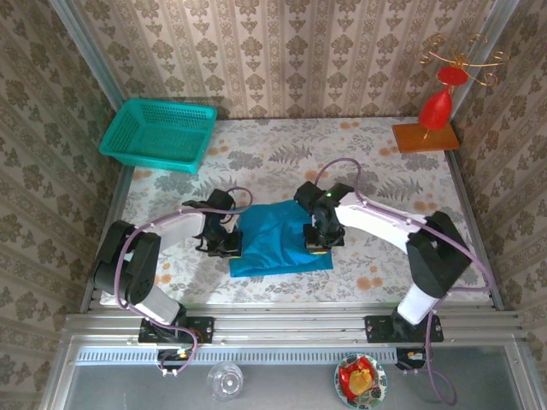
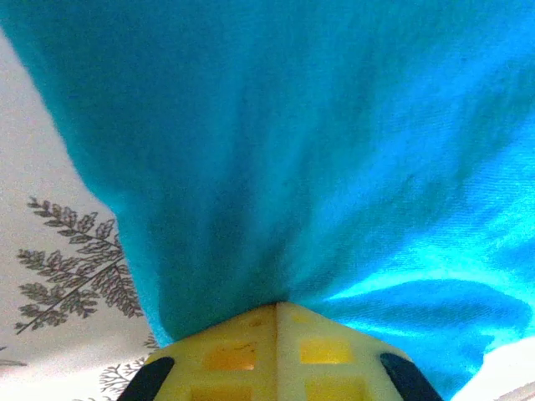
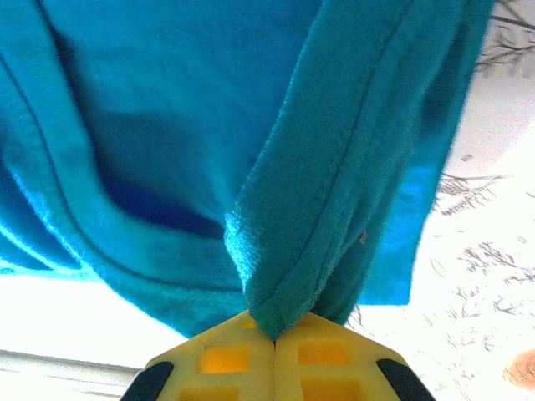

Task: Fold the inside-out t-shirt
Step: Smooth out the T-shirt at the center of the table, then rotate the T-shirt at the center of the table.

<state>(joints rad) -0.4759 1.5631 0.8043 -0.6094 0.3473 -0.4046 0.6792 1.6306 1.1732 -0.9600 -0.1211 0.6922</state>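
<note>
Inside-out t-shirt [image 1: 275, 242] clamped at opposite sides by left hand [image 1: 225, 244] and right hand [image 1: 318, 242]

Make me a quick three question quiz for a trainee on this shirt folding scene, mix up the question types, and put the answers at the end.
1. True or false: the blue t-shirt lies inside the teal mesh basket.
2. The right pincer is: A, open above the cloth; B, shut on a bunched fold of the blue t-shirt; C, shut on nothing.
3. In a word or two: what does the left pincer grip?

Key
1. False: it lies on the table, and the basket sits apart at the far left corner.
2. B
3. The blue t-shirt
</note>
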